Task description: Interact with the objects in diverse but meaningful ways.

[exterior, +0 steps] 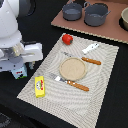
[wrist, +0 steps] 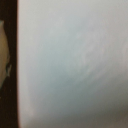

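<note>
- While we read the exterior view first: the claw (exterior: 19,67) sits low at that view's left edge, off the woven placemat (exterior: 95,95), right over the white carton (exterior: 20,73) with green-red print. Carton is touching or just under the fingers; they are part open, but whether clamped on it, we cannot tell.
- Other task items relative to the claw: yellow box (exterior: 39,86) near, just beyond on the mat; red tomato (exterior: 67,38) well apart; white elongated piece (exterior: 90,48) farther still.
- Round plate (exterior: 73,68) and the cutlery beside it lie between the claw and the far mat side. Grey pots (exterior: 85,12) are well away.
- Arm pose: wrist dropped close to the table, white links stacked above it, body folded back toward the exterior view's left.
- Risks, as we judge them: carton is light, so an off-centre squeeze could tip or crush it; pressing down further could jam the fingers into the table; a sideways sweep could knock the yellow box.
- Wrist view: almost all filled by a blurred pale surface (wrist: 75,65), too close to identify, probably the carton. Dark strip along one edge. No fingers visible, so no help on claw state.
</note>
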